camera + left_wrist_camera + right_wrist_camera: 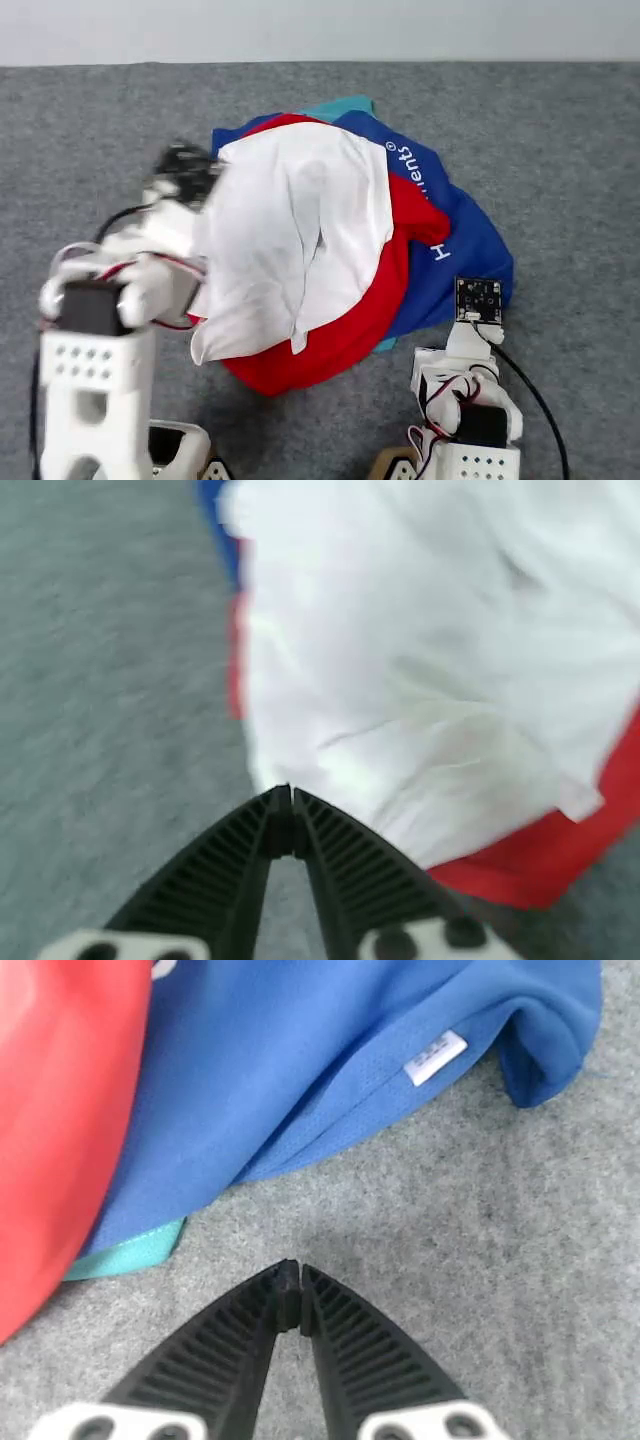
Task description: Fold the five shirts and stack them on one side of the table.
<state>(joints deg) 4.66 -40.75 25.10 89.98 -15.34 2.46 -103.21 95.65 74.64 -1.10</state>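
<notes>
Both pincers together — left gripper (290,802) at white shirt (430,680) edge, right gripper (293,1276) over table (500,1260) (near blue shirt (330,1070)).

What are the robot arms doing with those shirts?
Nothing is folded yet. A white shirt lies on top of a red shirt, a blue shirt and a teal shirt in one pile on the table. The left gripper is shut at the white shirt's edge. The right gripper is shut over bare table beside the blue shirt.
</notes>
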